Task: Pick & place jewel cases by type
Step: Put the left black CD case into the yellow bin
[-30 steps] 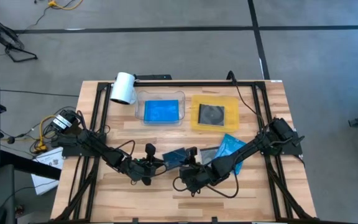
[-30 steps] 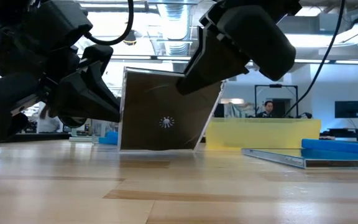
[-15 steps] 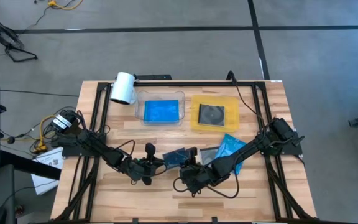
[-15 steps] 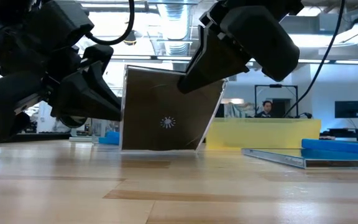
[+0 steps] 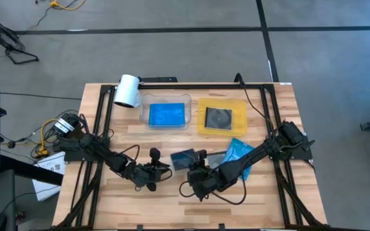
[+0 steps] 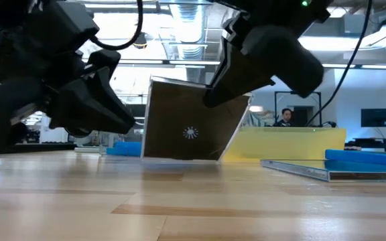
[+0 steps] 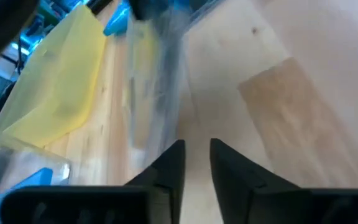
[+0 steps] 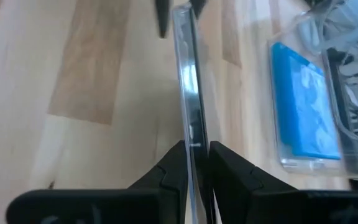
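Note:
A grey-clear jewel case (image 5: 184, 158) stands tilted on its lower edge (image 6: 179, 158) at the table's middle. My right gripper (image 6: 223, 94) is shut on it near its upper right corner. My left gripper (image 6: 129, 124) stands just left of the case, a small gap away. In the left wrist view its fingers (image 7: 178, 158) are slightly open with nothing between them, and the case (image 7: 160, 74) stands ahead. A blue jewel case (image 5: 239, 151) lies flat to the right. Another blue one lies in the clear tray (image 5: 167, 97). A grey-clear one with a dark disc lies in the yellow tray (image 5: 239, 106). My right gripper pinches the case between its two fingers, one on each flat face, at the upper edge (image 8: 191, 134) near the right corner. The fingers slant down from the table's right side. The case stands on its lower edge on the table, leaning over.
A white cylinder (image 5: 127, 91) lies at the far left corner beside the clear tray. A clear case (image 6: 300, 167) lies flat under the edge of the blue one on the right. Bare wood stretches along the near edge (image 5: 185, 212). A person (image 6: 288, 117) sits far behind the table.
The case has come away from my left gripper's fingertips, which earlier touched its left edge. It has shifted a little toward the table's right and leans more, its lower edge still on the table. My right gripper has tipped with it.

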Robot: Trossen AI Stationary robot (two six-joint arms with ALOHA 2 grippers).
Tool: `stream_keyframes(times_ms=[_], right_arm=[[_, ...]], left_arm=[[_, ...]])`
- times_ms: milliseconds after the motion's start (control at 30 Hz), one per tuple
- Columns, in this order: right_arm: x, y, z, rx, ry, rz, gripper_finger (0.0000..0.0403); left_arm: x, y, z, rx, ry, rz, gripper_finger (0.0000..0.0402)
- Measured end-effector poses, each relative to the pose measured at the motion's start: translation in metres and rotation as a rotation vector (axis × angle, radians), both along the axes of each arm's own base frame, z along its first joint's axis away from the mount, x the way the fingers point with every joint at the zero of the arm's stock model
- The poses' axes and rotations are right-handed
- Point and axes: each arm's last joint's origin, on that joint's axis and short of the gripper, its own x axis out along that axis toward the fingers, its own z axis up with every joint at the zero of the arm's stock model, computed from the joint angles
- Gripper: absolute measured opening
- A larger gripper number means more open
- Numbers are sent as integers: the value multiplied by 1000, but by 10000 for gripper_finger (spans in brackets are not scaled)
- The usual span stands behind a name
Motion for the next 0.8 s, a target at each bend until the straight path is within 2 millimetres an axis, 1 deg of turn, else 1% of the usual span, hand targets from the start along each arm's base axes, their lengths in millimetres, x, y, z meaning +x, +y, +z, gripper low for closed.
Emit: stream_keyframes(times_ms=[200, 333, 433, 567, 800], right_arm=[[0, 0, 0, 3, -3, -2, 53], [0, 0, 0, 1, -7, -6, 53], [-1, 0, 1, -14, -19, -25, 53], [-5, 1, 5, -35, -29, -46, 53], [-16, 4, 20, -68, -62, -60, 53]], left_arm=[[0, 0, 1, -6, -8, 6, 130], [0, 0, 1, -2, -8, 10, 154], [0, 1, 1, 7, -14, 28, 161], [0, 1, 0, -2, -8, 41, 161], [-2, 2, -2, -25, 9, 65, 154]])
